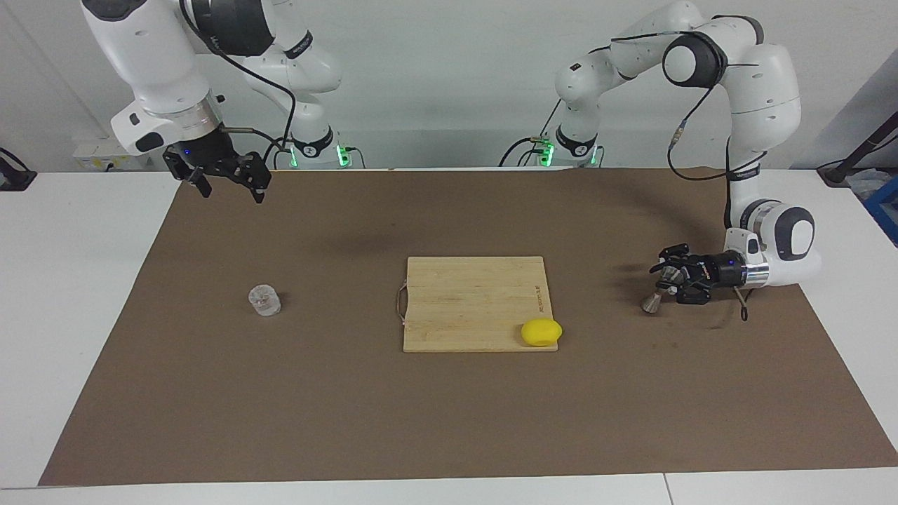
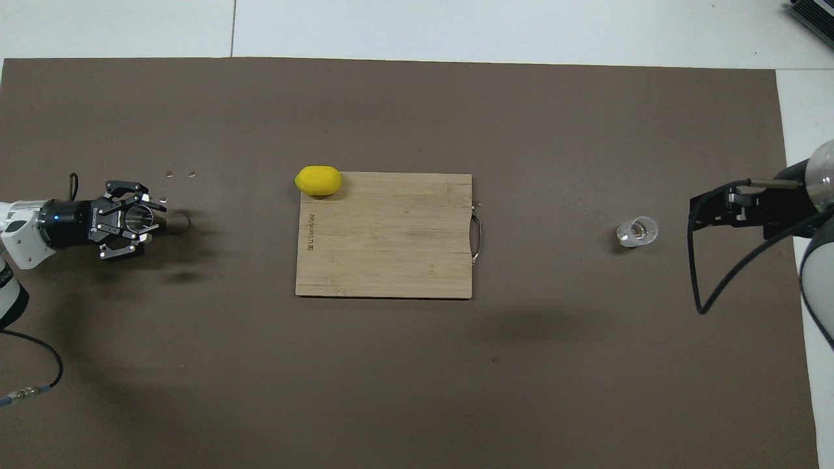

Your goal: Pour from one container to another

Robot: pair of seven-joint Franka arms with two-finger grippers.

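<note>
The silver hourglass jigger (image 1: 652,301) stands tilted on the brown mat at the left arm's end, its lower cone on the mat; it also shows in the overhead view (image 2: 177,223). My left gripper (image 1: 671,278), lying level and low, is shut on the jigger's upper cone (image 2: 139,219). The frosty clear glass cup (image 1: 264,300) stands alone on the mat toward the right arm's end, and shows in the overhead view (image 2: 637,231) too. My right gripper (image 1: 229,184) is open and empty, waiting high over the mat at the right arm's end.
A wooden cutting board (image 1: 463,294) lies mid-table, its handle toward the glass cup. A yellow lemon (image 1: 541,332) rests at the board's corner farther from the robots, toward the left arm's end. Small crumbs (image 2: 180,174) lie on the mat near the jigger.
</note>
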